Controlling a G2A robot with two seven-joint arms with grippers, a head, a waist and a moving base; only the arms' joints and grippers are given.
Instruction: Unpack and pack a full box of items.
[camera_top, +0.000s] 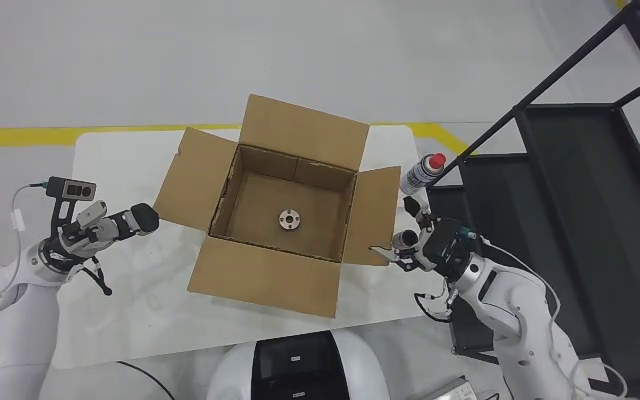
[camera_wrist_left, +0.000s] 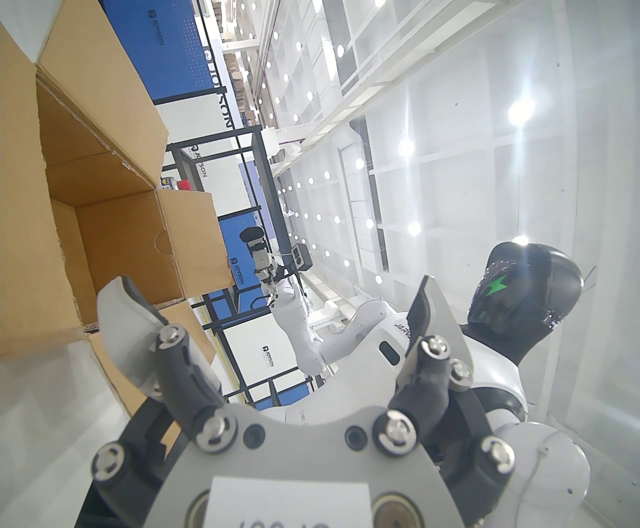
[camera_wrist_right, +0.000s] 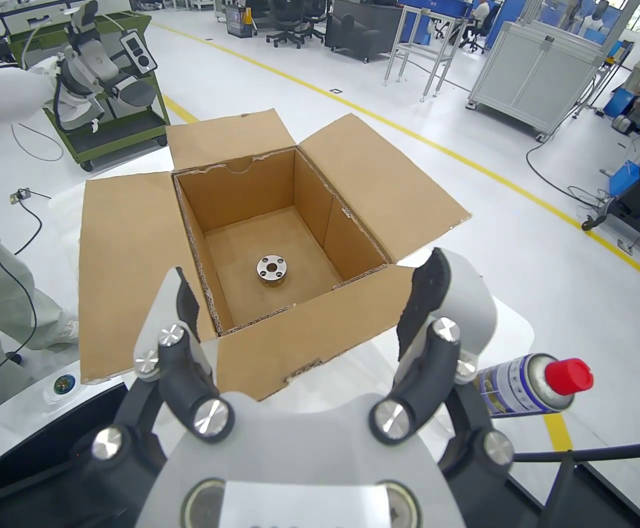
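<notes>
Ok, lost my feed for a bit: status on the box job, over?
Left gripper, right gripper: fingers open, empty, flanking the box. Box flaps open, one metal ring inside. Spray can outside, by right gripper. Nothing blocking.

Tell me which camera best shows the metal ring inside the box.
The right wrist view: the metal ring sits large on the floor of the cardboard box, its centre bore and small holes distinct. The top view shows it from above, much smaller. The left wrist view faces the box's flaps and walls.
</notes>
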